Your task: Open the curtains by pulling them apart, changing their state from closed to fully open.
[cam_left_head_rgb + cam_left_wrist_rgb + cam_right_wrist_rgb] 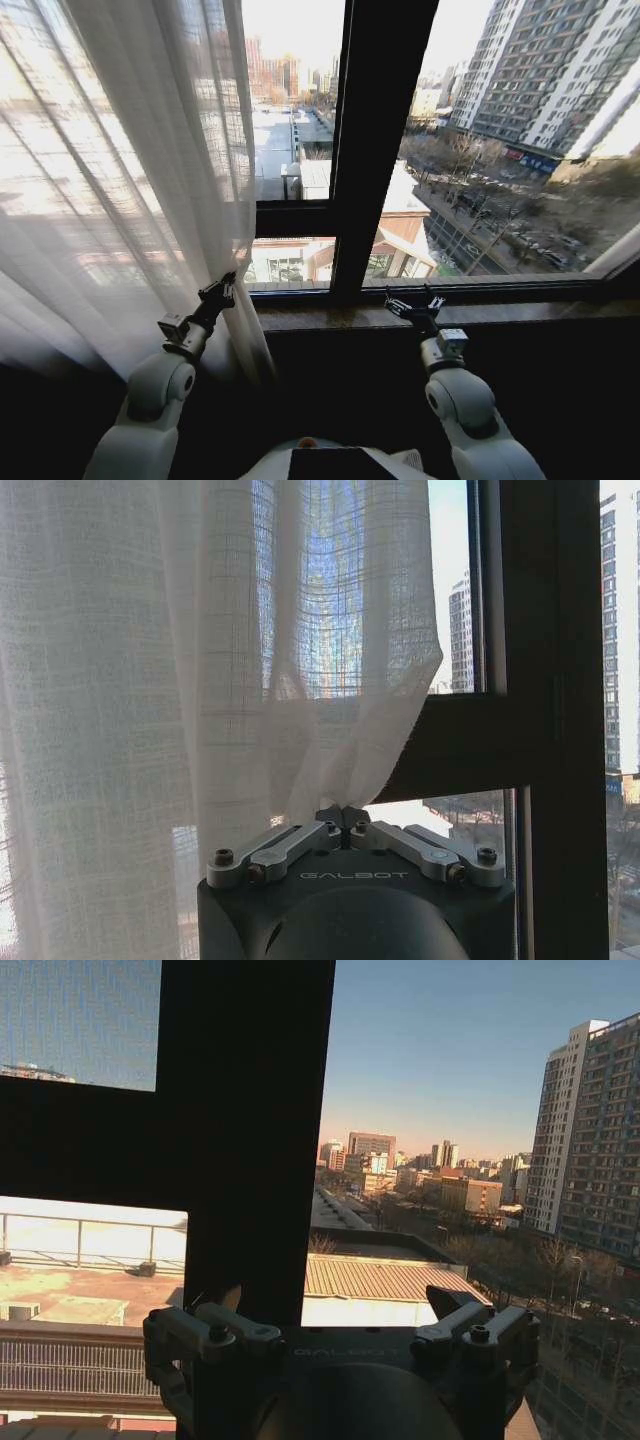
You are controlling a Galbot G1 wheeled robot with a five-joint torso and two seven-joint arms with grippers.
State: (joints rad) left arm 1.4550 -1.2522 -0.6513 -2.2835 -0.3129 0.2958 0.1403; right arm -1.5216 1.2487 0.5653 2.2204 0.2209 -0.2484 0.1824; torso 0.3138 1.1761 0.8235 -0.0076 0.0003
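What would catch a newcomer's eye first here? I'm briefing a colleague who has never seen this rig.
The sheer white curtain draped over the left of the window, its edge pinched in the shut left gripper. Next, the dark window frame up the middle with sunlit city behind it. The right gripper hangs open over the sill, holding nothing.

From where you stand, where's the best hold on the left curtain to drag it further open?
Probably the inner hanging edge of the left curtain, low near the sill, approached from the room side. The left gripper already pinches that gathered, bunched fold, which gives the jaws thickness to clamp.
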